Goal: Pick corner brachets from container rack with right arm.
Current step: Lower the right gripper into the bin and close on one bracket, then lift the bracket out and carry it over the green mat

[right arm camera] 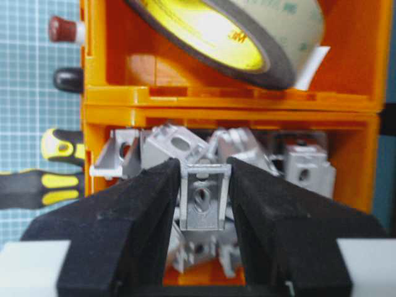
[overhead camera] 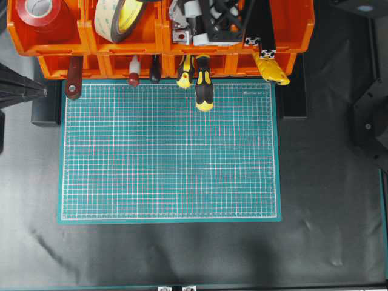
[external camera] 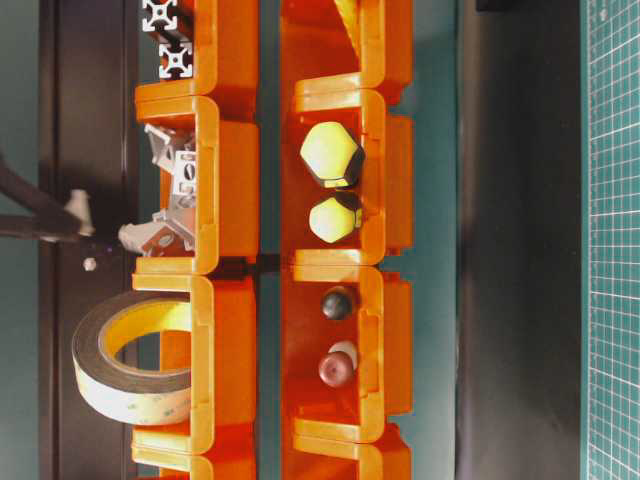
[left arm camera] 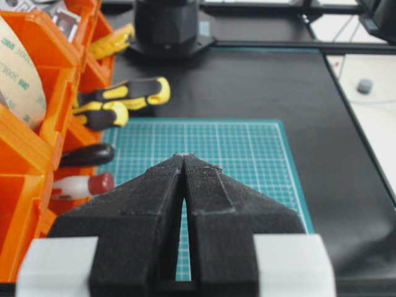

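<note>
One bracket [right arm camera: 203, 199] sits pinched between the two fingers of my right gripper [right arm camera: 204, 204], its square holed face turned toward my wrist camera; both fingers [right arm camera: 148, 204] press against its sides, directly over the heap of other brackets [right arm camera: 241, 154] in the same bin; that bin belongs to the upper tier of the orange rack [right arm camera: 229, 99], and the brackets fill it in a loose silver-grey pile. From above, my right gripper [overhead camera: 225, 24] is over that bin, with a few brackets [overhead camera: 179, 30] showing beside it at its left; the bin to the left holds a big roll of tape [overhead camera: 124, 18], and a red roll [overhead camera: 39, 12] lies in the next one along. Black slotted bars [overhead camera: 260, 42] rest in the bin on the other side. Screwdrivers with yellow and black handles [overhead camera: 203, 85] poke out of the lower tier onto the green mat [overhead camera: 170, 151]. My left gripper [left arm camera: 184, 185] is raised beside the mat with its fingers pressed together, nothing between them.
</note>
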You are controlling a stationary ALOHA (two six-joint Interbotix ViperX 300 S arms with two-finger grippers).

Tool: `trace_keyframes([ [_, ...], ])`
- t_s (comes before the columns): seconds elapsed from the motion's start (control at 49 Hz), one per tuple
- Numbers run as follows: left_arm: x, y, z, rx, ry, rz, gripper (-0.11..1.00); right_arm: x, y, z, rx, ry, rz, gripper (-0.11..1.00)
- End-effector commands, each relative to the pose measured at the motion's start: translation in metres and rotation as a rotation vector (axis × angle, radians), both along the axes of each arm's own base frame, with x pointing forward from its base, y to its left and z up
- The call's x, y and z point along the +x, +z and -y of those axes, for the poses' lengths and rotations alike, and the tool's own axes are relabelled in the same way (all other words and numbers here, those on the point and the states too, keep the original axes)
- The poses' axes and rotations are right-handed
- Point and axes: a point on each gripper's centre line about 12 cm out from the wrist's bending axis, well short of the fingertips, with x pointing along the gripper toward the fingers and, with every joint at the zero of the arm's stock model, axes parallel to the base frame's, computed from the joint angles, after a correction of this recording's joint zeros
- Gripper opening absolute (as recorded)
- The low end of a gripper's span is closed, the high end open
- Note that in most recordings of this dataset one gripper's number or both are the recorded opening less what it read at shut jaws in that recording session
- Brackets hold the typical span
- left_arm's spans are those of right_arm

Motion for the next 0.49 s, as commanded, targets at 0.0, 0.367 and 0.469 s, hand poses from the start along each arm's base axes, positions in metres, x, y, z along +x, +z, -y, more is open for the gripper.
trace_keyframes([
  [0.0,0.001,0.012,0.0,0.001,0.002,0.031,0.0,-0.017,0.038,-0.009,-0.039,0.009,0.076,0.24],
  [0.367,0.001,0.011,-0.001,0.002,0.003,0.028,0.0,-0.039,0.06,-0.028,-0.098,-0.013,0.1,0.24],
  [0.469,0.002,0.011,-0.001,0.002,0.003,0.026,0.0,-0.041,0.062,-0.032,-0.093,-0.018,0.114,0.24],
])
